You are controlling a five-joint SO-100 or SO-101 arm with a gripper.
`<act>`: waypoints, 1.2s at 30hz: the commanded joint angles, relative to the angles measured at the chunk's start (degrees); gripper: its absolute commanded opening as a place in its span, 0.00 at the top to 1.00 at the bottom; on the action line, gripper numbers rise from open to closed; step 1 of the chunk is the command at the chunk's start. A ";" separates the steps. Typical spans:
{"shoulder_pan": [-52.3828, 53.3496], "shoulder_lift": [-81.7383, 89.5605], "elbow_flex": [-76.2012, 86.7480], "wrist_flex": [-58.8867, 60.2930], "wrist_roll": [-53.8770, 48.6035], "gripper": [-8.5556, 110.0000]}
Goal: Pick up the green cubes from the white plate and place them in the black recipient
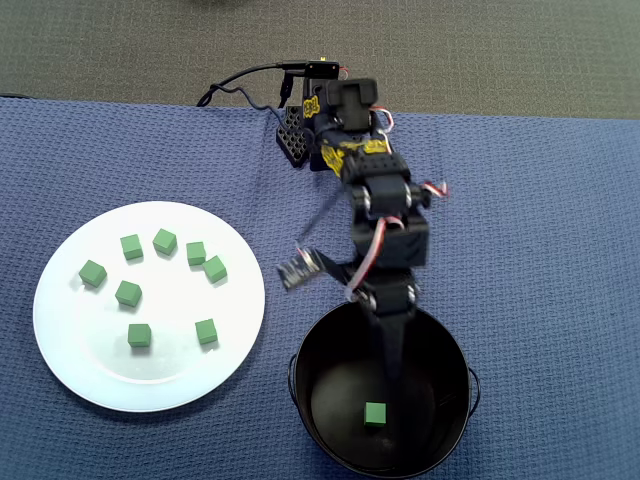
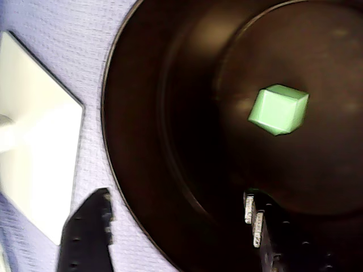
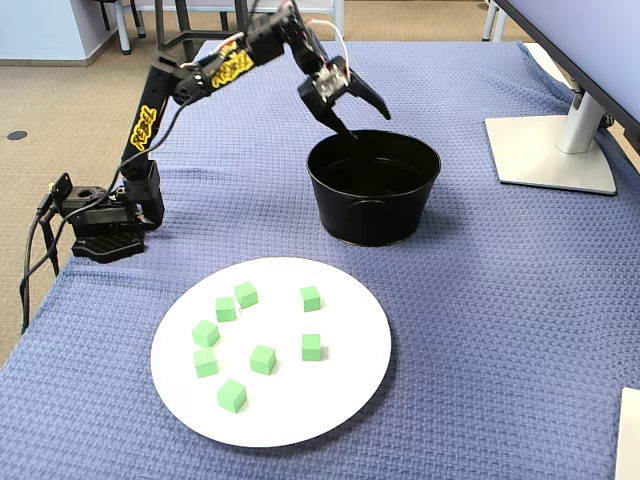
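The robot arm's claw point(image 3: 355, 112) is hanging over the black recipient point(image 3: 374, 200), its two fingers spread apart and gripping nothing. One green cube point(image 1: 375, 414) is lying loose on the pot's floor, below the claw and clear of it; in the wrist view the same cube point(image 2: 278, 109) is sitting apart from the dark fingertips point(image 2: 258, 224) entering at the bottom edge. Both fingers are hanging above the pot's opening, their tips near the height of the rim. Eight more green cubes point(image 1: 128, 293) are resting scattered on the white plate point(image 1: 150, 385), which is lying beside the pot on the blue-cloth surface point(image 3: 500, 330), well apart from the claw. A monitor stand point(image 3: 555, 150) is standing on the cloth beyond the pot in the fixed view.
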 commanded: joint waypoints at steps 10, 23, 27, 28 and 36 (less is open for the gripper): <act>29.97 21.71 16.96 5.71 -16.08 0.93; 40.52 3.08 18.37 -5.36 -29.97 0.86; 40.87 -0.62 19.78 -7.73 -30.59 0.79; 40.78 -1.05 20.57 -8.35 -30.32 0.79; 37.44 -1.85 26.63 -10.02 -31.90 0.78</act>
